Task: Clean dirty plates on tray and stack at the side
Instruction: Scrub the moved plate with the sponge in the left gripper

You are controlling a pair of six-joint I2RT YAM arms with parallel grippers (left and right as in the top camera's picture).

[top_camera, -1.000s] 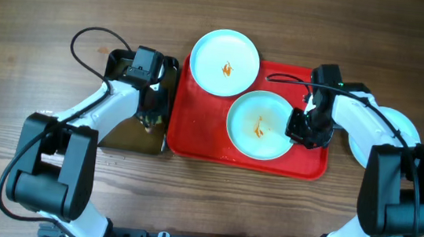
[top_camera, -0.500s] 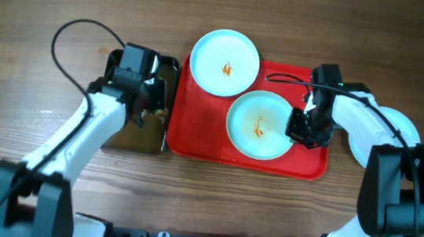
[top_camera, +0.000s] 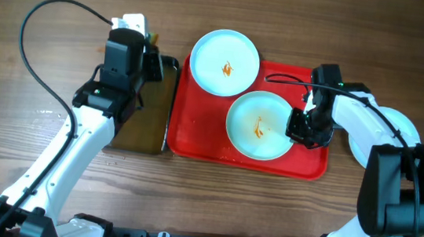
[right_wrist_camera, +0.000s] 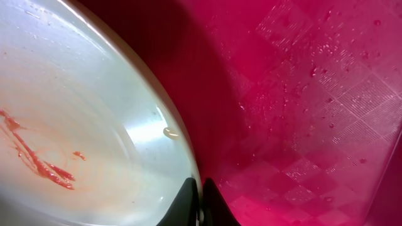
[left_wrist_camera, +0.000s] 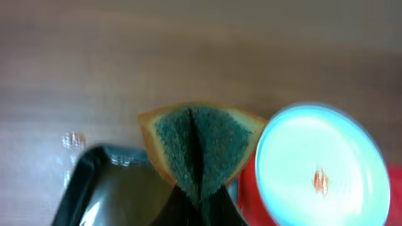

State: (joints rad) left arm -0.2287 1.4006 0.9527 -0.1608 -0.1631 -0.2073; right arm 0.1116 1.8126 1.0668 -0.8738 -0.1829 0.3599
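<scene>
A brown wooden desk (top_camera: 265, 211) fills the view from above. On it lies the red tray (top_camera: 195, 125), with a black tub (top_camera: 144, 123) of brownish water just beside its left edge.

The near plate (top_camera: 259, 124) sits in the middle of the tray and has an orange smear in it. The far plate (top_camera: 225, 62) has a smear too; it rests on the tray's back edge and sticks out over the desk. A third plate (top_camera: 402, 129) lies on the desk to the right of the tray, mostly hidden under the right arm, so I cannot tell if it is clean.

The step in hand looks like getting ready to wipe. The left tool (left_wrist_camera: 198, 204) is clenched on a sponge (left_wrist_camera: 198, 144), folded with its green side showing. The left arm reaches out long, and its tool hangs above the back of the tub, near the far plate.

The right arm bends in from the side, with its tool down low on the tray. The right tool (right_wrist_camera: 201, 198) seems to pinch the right rim of the near plate, with its two tips almost together.

Next, the sponge likely needs to go across to a dirty plate and rub the smear. The right tool should hold its plate firm so it does not slide. The sponge may be wet and could drip.
</scene>
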